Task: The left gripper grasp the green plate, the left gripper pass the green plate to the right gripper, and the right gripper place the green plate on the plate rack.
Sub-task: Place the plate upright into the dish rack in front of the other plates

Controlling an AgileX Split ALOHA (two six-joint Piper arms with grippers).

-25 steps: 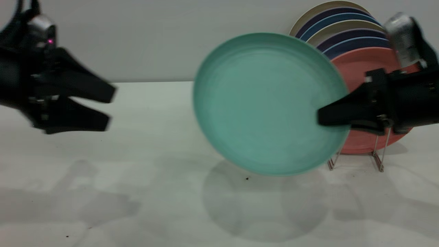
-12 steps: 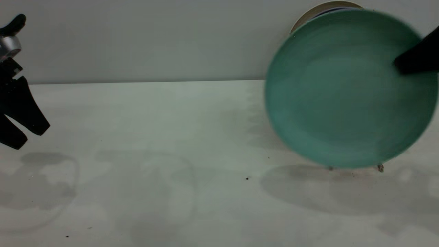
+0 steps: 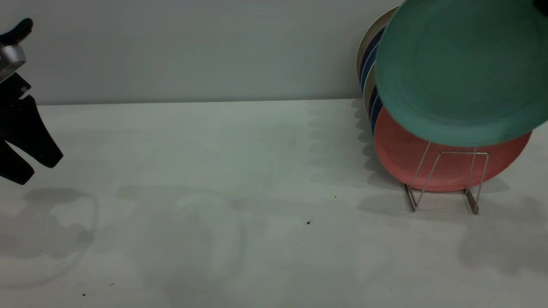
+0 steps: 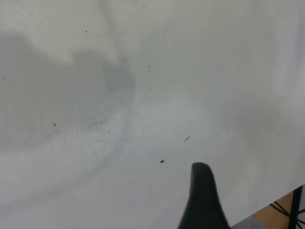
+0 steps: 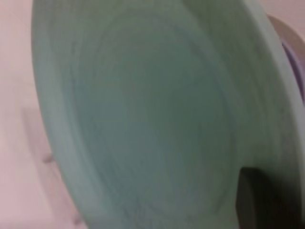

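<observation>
The green plate (image 3: 458, 68) hangs tilted in the air at the upper right, above the plate rack (image 3: 445, 179) and in front of the plates standing in it. My right gripper is shut on the plate's far right rim and is almost wholly out of the exterior view. In the right wrist view the green plate (image 5: 143, 119) fills the picture, with one of the fingers (image 5: 259, 200) pressed on its face. My left gripper (image 3: 38, 169) is open and empty at the far left, above the table. One of its fingers (image 4: 202, 200) shows over bare table.
A salmon-pink plate (image 3: 428, 164) stands at the front of the rack, with several cream and blue plates (image 3: 367, 55) behind it against the back wall. The white table (image 3: 214, 192) stretches from the rack to the left gripper.
The right gripper has carried the green plate up and to the right, from mid-table to above the rack. The left gripper drew back to the far left and now rests still.
</observation>
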